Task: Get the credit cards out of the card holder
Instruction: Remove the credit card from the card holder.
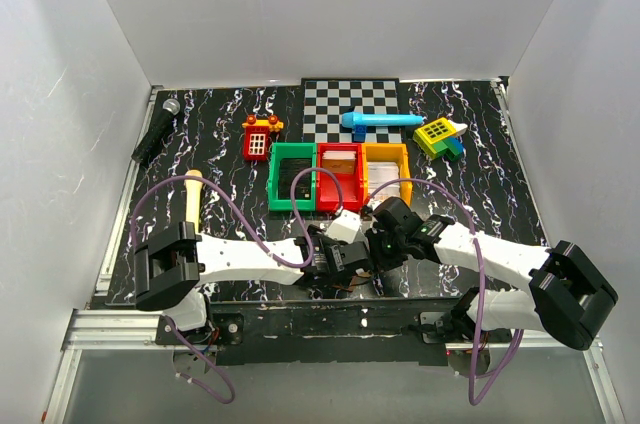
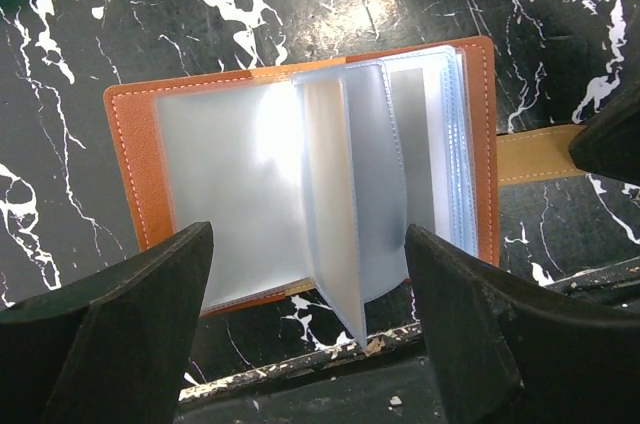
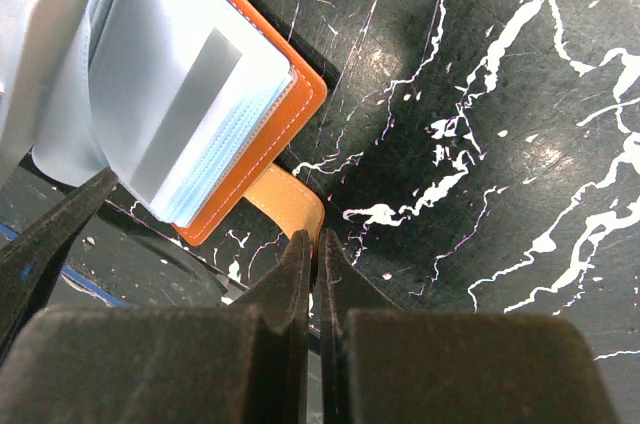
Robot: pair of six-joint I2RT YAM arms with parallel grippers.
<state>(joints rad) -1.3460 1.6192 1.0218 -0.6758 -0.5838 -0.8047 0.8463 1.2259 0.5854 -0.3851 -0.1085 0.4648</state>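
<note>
Evidently at the first pull, no card out yet. Find the card holder (image 2: 140,144) spread open like a book at the near edge of the table (image 1: 480,144), between the two arms, clear sleeves (image 2: 350,174) fanned up. Read the left gripper (image 2: 305,244) as released, jaws wide, hovering astride the sleeves and apparently clear of them. Read the right gripper (image 3: 315,244) as clenched, seemingly pinching the tan strap (image 3: 290,202) on the holder's right to pin it down. Next, probably: lower the left, close on a card edge — a pale card (image 3: 200,84) with a grey band shows on the right page — and draw it out without dragging the holder. Can make out no brand, label or writing anywhere
</note>
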